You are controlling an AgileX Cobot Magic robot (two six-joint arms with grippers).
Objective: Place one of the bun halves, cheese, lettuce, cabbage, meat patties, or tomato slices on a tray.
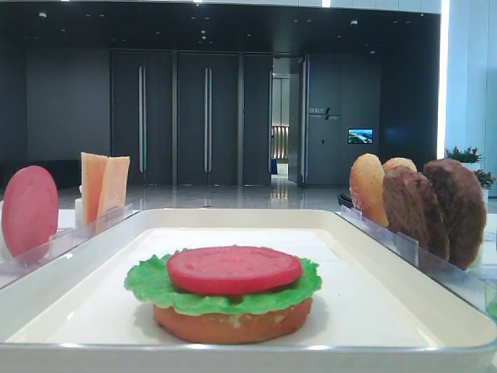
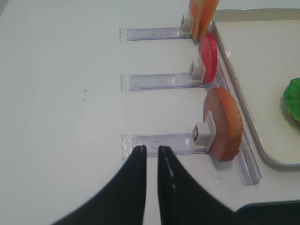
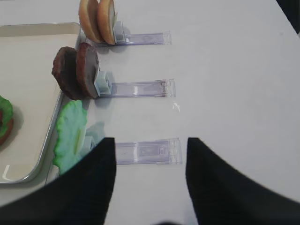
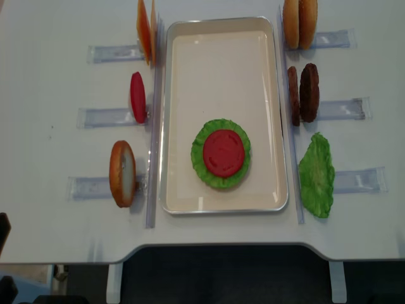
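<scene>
1. State of the build: on the large white rectangular tray (image 4: 221, 38) a stack stands near its front end, made of a golden-brown bun half (image 1: 233, 322) at the bottom, a ruffled bright green lettuce leaf (image 4: 201, 152) over it, and a smooth pinkish-red tomato slice (image 4: 223, 152) on top.

2. Left gripper (image 2: 150, 154): the two black fingers stand nearly pressed together, with only a thin gap and nothing between them. It hovers over bare table just short of the end of the nearest clear plastic rack (image 2: 159, 143), apart from the bun half (image 2: 224, 124) standing on edge at that rack's far end.

3. Right gripper (image 3: 150, 159): fingers about half open, empty, above the clear rack (image 3: 147, 151) beside the spare lettuce leaf (image 3: 70, 136).

4. Step in hand, as a judgement: one placement looks complete and neither arm carries anything; a fresh piece has yet to be chosen.

5. Next move calls for: opening the left fingers before any pick. Candidates standing in the racks are the dark brown rough meat patties (image 4: 302, 93), the thin pale-orange cheese slices (image 1: 105, 185), the second red tomato slice (image 4: 137, 97) and the paired tan bun halves (image 4: 300, 24). A patty or cheese would suit the stack.

6. Limits of view: both arms lie mostly outside the overhead view. The low front view shows neither gripper. No cabbage can be identified apart from the lettuce.
</scene>
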